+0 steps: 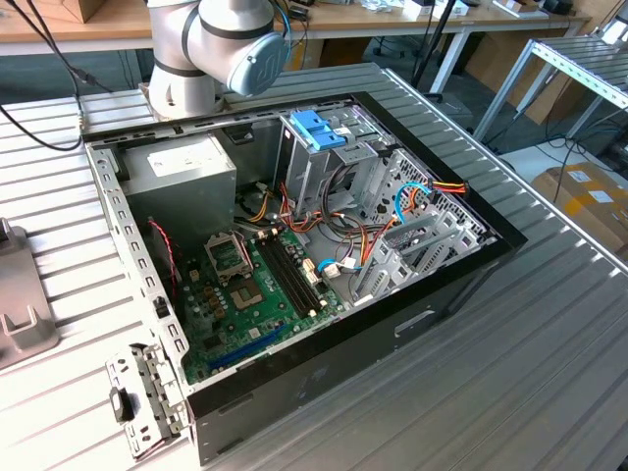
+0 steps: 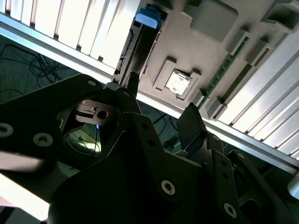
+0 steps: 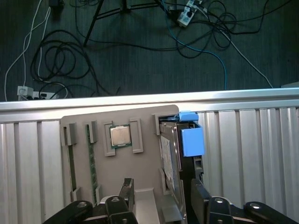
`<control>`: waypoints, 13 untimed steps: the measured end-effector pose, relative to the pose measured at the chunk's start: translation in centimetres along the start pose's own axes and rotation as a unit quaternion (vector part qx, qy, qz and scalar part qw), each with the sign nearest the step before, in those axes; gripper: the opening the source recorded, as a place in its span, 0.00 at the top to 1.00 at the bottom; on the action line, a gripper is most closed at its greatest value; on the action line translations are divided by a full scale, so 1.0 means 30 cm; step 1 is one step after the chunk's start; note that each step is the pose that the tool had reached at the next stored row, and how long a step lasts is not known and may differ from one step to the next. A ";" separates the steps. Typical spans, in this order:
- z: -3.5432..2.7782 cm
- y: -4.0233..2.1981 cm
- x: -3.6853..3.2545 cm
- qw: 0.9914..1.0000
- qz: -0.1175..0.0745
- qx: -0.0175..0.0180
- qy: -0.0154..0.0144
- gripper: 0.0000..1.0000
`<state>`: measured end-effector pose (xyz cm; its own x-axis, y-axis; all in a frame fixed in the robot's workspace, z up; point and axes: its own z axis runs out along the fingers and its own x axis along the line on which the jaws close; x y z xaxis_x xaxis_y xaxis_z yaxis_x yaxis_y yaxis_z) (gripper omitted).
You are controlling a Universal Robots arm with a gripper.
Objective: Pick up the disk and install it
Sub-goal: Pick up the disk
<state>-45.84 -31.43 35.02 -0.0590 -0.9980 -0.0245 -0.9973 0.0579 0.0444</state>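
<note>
Your gripper: fingers spread wide, one either side of the disk. The disk stands on edge in a slot of the grey tray on the desk.

Parted end effector near disk

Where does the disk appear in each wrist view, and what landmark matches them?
First wrist view: the disk stands on edge in a slot at one side of the grey tray.
Second wrist view: the disk runs along that tray's edge.
Shared landmark: the square chip seated in the tray.
</note>
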 end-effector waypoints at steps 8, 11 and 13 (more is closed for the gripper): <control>0.003 0.002 -0.004 1.000 0.000 0.000 0.000 0.40; 0.004 0.003 -0.006 1.000 0.000 0.000 0.000 0.40; 0.004 0.004 -0.006 1.000 0.000 0.000 0.000 0.40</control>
<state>-45.95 -31.23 34.90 -0.0591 -0.9980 -0.0245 -0.9973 0.0579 0.0444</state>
